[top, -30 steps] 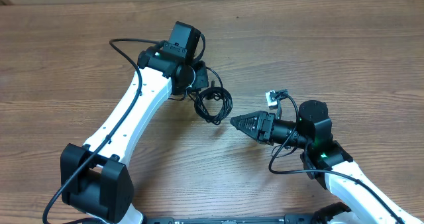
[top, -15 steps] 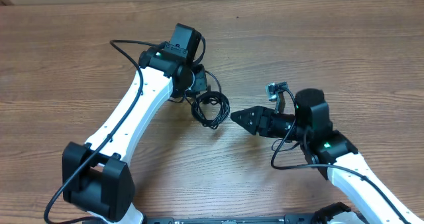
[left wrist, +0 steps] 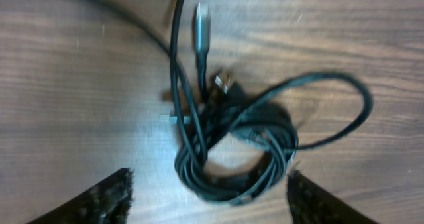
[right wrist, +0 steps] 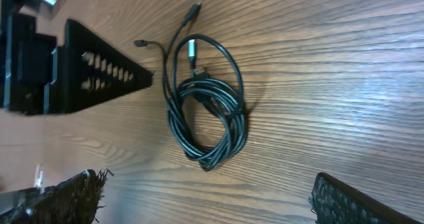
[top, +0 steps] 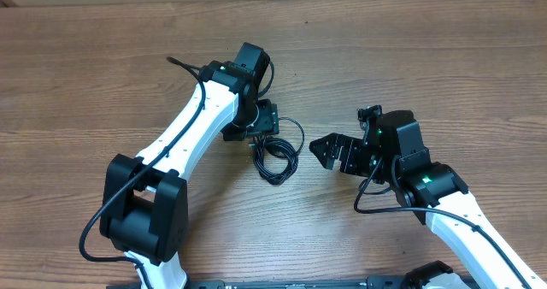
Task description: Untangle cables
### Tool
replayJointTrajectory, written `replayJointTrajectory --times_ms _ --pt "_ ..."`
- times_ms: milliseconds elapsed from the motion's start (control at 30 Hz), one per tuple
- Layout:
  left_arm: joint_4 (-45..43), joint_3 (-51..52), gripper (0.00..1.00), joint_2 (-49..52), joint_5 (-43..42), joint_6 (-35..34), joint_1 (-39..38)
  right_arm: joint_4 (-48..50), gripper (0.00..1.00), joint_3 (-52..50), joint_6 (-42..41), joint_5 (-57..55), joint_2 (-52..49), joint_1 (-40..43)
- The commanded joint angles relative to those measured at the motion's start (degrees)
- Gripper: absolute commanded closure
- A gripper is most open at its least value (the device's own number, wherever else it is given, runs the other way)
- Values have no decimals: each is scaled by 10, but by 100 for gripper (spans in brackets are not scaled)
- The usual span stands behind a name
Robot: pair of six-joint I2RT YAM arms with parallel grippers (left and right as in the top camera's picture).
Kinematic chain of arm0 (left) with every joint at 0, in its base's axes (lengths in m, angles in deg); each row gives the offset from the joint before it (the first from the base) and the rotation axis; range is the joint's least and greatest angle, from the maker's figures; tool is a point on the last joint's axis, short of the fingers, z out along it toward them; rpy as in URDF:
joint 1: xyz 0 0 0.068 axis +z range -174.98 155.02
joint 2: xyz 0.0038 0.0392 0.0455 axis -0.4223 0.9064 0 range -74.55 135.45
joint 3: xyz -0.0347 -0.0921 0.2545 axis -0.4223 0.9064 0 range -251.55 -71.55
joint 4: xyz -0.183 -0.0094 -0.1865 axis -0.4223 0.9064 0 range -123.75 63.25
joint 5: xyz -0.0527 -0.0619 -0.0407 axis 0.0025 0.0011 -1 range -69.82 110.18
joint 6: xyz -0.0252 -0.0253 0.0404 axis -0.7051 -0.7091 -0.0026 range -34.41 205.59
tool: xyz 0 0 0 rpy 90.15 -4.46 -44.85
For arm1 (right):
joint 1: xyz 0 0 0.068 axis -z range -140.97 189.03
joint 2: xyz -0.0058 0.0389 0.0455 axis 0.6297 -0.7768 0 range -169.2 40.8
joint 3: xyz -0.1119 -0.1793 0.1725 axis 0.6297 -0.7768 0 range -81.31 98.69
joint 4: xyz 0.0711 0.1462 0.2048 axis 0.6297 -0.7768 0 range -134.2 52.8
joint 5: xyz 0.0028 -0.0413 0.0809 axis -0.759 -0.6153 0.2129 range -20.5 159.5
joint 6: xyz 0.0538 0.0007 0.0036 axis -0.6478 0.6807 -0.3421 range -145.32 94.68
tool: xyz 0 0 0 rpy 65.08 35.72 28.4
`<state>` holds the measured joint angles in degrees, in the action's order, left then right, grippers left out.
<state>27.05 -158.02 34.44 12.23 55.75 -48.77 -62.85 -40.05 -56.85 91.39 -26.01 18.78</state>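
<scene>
no readable text, labels, brands, numbers or signs in any view. the cables [left wrist: 255, 128] are plain black, with no print legible on cords or plugs.

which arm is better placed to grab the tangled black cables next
Left, probably. The left gripper hangs open right over the tangled thin black cables, the bundle between its fingers in its wrist view. The right gripper, also open, sits off to one side.
</scene>
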Motion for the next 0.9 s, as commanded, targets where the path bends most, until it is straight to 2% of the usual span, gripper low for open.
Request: replayJointTrajectory --times_ms 0,100,200,300,400,500,667,733,867 --pt "23 2 32 -2 -3 -66 -9 -3 0 16 13 -38 5 0" --pt "41 2 32 -2 36 -147 -10 -5 0 16 88 -34 5 -3" --pt "35 2 24 -2 50 -199 -5 -12 2 16 131 -30 3 -18" --pt "24 2 26 -2 42 -232 11 -10 13 16 157 -42 -10 -51" --pt "14 2 25 -2 37 -234 25 -7 20 16 155 -103 -43 -91" --pt "14 2 23 -2 40 -233 39 21 25 20 151 -114 -87 -127" --pt "6 2 22 -2 41 -217 64 9 37 85 151 -167 -186 -179" --pt "7 2 22 -2 39 -206 74 -6 37 111 148 -204 -223 -186" --pt "7 2 20 -2 39 -183 91 -10 39 153 149 -202 -275 -187"
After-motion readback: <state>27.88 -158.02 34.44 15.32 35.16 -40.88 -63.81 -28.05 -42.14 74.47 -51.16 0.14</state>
